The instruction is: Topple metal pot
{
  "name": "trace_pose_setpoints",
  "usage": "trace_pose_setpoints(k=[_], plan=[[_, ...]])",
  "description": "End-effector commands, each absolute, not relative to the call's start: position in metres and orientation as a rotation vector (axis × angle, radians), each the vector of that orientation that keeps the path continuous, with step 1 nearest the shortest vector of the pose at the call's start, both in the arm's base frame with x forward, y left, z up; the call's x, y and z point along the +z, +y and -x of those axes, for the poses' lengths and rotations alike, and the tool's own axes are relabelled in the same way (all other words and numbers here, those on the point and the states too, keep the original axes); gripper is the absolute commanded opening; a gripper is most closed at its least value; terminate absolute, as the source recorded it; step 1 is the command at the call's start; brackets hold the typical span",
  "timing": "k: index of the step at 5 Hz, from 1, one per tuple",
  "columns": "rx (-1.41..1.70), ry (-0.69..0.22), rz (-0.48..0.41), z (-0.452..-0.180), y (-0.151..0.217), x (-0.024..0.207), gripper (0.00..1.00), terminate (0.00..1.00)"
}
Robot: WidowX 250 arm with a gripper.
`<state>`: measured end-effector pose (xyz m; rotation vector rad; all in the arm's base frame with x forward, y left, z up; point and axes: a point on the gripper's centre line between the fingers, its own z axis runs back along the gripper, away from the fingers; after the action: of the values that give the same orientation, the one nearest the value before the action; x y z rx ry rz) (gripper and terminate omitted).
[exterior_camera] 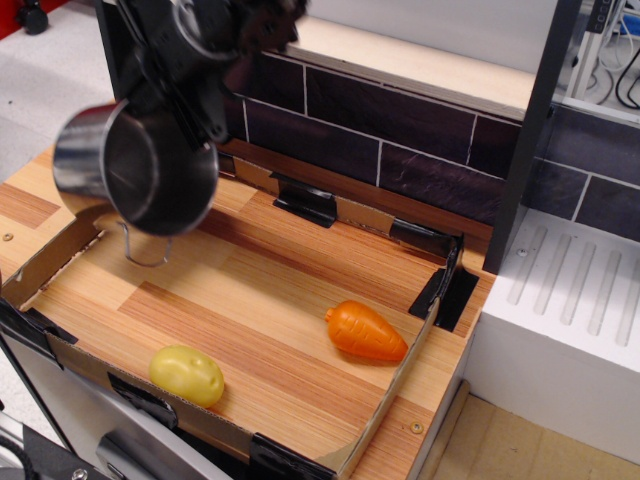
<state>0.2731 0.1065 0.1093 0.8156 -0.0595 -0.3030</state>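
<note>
In the single view, the metal pot [135,172] is held tipped on its side above the far left corner of the cardboard tray [395,385], its mouth turned toward the right and near side, one wire handle [143,250] dangling below. The pincer [185,100] is clamped on the pot's upper rim. On the wooden counter [25,205], a toy carrot [365,331] lies right, a yellow potato [186,374] near left.

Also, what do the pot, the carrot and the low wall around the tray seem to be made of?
The metal pot looks like polished stainless steel: a mirror-like grey wall with a thin wire loop handle. The toy carrot seems to be moulded plastic, smooth and evenly orange with a soft sheen. The tray wall looks like plain brown cardboard, matte, joined with black tape.
</note>
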Motion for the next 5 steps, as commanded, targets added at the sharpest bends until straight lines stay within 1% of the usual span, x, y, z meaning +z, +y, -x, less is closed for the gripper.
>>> trace_pose_setpoints(k=[1, 2, 3, 4, 5], plan=[[-0.272, -0.038, -0.861, -0.282, 0.105, 0.098, 1.00, 0.00], [-0.199, -0.040, -0.782, -0.286, 0.106, 0.105, 1.00, 0.00], [-0.096, -0.081, -0.715, -0.287, 0.108, 0.119, 1.00, 0.00], [-0.049, -0.049, -0.555, -0.288, 0.110, 0.131, 1.00, 0.00], [-0.047, -0.041, -0.313, -0.287, 0.112, 0.142, 1.00, 0.00]])
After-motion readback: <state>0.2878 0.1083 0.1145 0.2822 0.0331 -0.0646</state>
